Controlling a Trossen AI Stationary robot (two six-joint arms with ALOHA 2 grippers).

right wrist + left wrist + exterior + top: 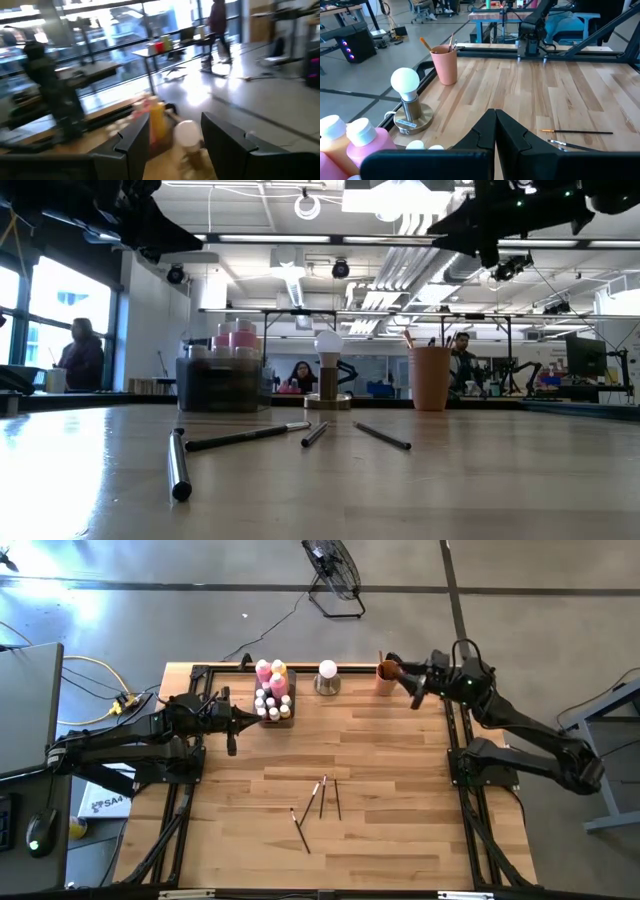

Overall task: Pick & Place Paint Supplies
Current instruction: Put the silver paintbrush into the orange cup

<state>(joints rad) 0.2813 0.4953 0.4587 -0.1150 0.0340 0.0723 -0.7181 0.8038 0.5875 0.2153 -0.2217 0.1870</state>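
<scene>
L pincer (232,732) is sitting closed, empty, beside paint bottles (273,690). R pincer (414,686) is hovering open w/ nothing held, near orange cup (385,678). Four brushes (321,796) are lying mid-surface (400,800).

Right gripper (174,137) with dark fingers (132,140) spread apart, blurred white ball (187,134) between them, pink and yellow paint bottles (152,117) beside it — wooden surface (107,131), person (218,25) walking in the room beyond

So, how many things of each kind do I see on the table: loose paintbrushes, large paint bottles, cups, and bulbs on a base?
Loose paintbrushes: 4
Large paint bottles: 3
Orange cup: 1
White bulb on metal base: 1
Total: 9
</scene>
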